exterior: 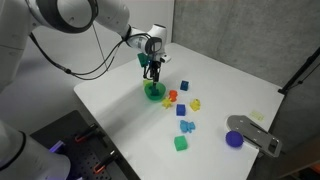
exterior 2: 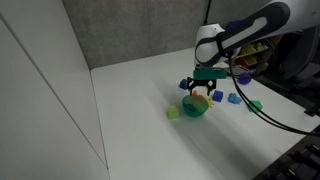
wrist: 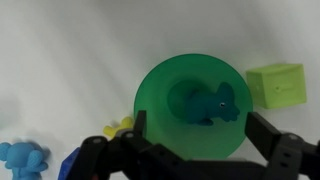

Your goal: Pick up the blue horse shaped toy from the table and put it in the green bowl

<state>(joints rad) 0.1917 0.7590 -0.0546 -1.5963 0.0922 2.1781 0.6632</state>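
In the wrist view the green bowl [wrist: 160, 85] sits on the white table directly below me. The blue horse shaped toy [wrist: 205, 103] lies inside it, on the bowl's bottom, clear of my fingers. My gripper [wrist: 200, 125] is open and empty, its black fingers spread to either side above the bowl. In both exterior views the gripper [exterior: 152, 72] [exterior 2: 203, 86] hangs just above the bowl [exterior: 153, 91] [exterior 2: 196, 106]. The toy barely shows in those views.
A light green cube [wrist: 277, 85] lies close beside the bowl, and a small blue toy [wrist: 22, 158] and a yellow piece [wrist: 120, 127] lie on its other side. More small toys [exterior: 186, 125], a dark-blue cup [exterior: 234, 139] and a grey object [exterior: 255, 132] lie farther along the table.
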